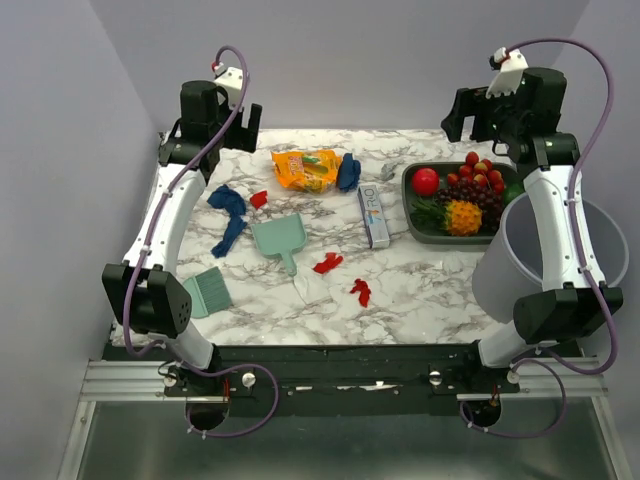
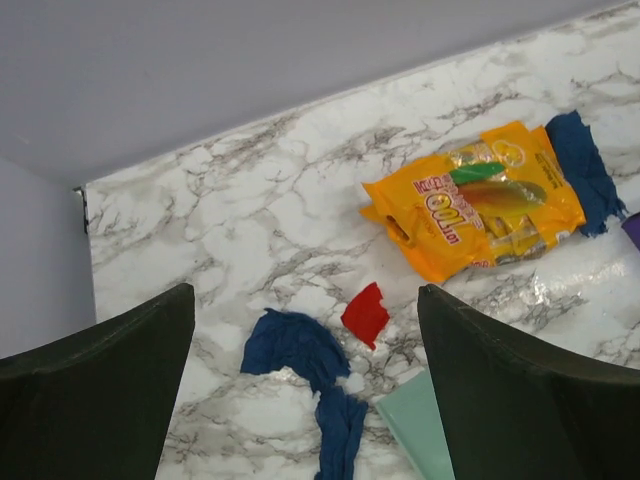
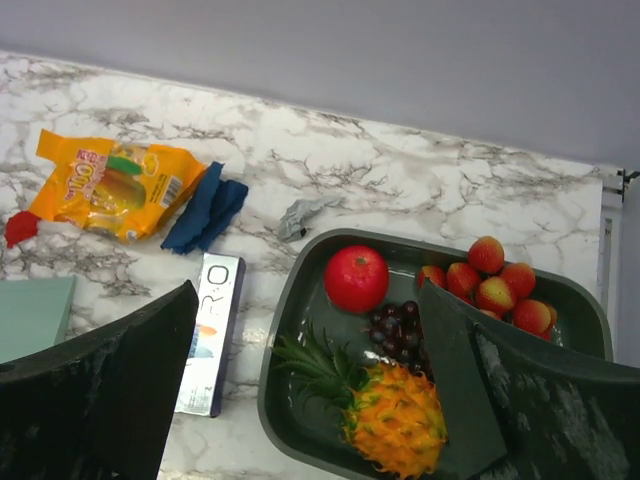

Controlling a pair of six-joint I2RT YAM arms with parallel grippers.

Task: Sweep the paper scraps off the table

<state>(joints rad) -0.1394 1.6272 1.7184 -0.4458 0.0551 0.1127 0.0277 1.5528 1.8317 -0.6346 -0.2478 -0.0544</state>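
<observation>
Left gripper (image 2: pixel 305 295): wide, empty, upper left of top view
Right gripper (image 3: pixel 307 290): wide, empty, upper right
Paper scraps (image 1: pixel 327 263): red and blue, left and middle of table (image 1: pixel 430 290)

Overhead view spans the table (image 1: pixel 440 285); 2 closer wrist views share the snack bag (image 2: pixel 480 200).

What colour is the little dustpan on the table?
The dustpan is pale mint green. The top camera shows it best.
</observation>
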